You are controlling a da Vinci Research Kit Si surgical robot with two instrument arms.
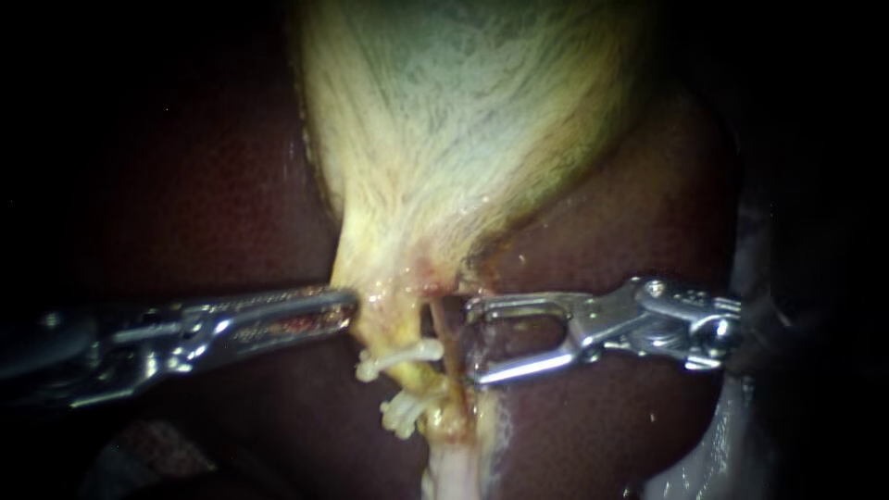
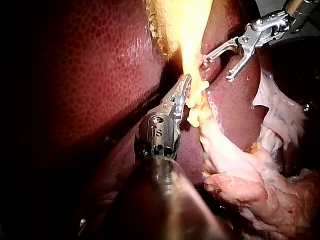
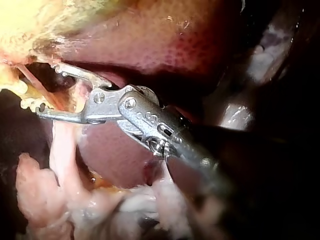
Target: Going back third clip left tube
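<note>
**Desk:** Where do things stand at the left tube?

**Bench:** Your right instrument [image 1: 470, 341] sits just to the right of the left tube [image 1: 410, 375], its jaws spread wide and empty. White clips [image 1: 400, 356] cross that tube below the neck of the gallbladder [image 1: 463, 111]: one above, then a lower cluster [image 1: 403, 412] whose count cannot be told. A thin reddish tube [image 1: 437, 326] runs between the clipped tube and the open jaws. Clipping here looks done, so the step in hand is judged to be the retreat.

**Desk:** And your other side?

**Bench:** Your left instrument [image 1: 347, 306] grips the edge of the neck, jaws closed on that tissue.

**Desk:** What does the next move call for?

**Bench:** Probably a straight pull back along your right shaft. Keep the jaws off the thin tube, which lies closest and could snag. Dark liver [image 1: 231, 185] backs the field, and loose pale tissue [image 2: 260, 185] lies below the tubes.
</note>
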